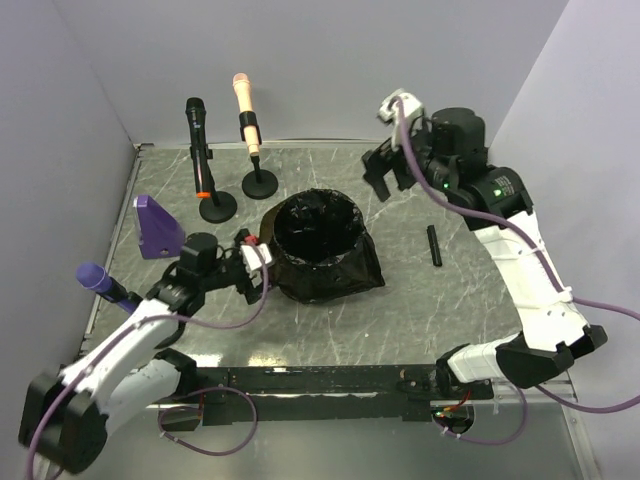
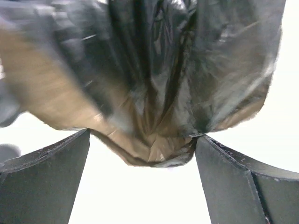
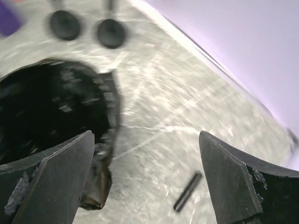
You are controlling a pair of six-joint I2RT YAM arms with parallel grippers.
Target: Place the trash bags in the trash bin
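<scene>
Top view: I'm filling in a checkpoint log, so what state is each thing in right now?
trash bag: mouth open, draped over the rim of the upright trash bin, hiding it.
left gripper: open, fingers either side of the bag's wall.
right gripper: open, empty, up above the table.
black microphone: upright on its stand.
peach microphone: upright on its stand.
black stick: lying flat on the table.

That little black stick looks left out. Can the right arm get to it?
Probably yes: the stick lies alone on bare table, nothing between it and the open right end effector.
</scene>
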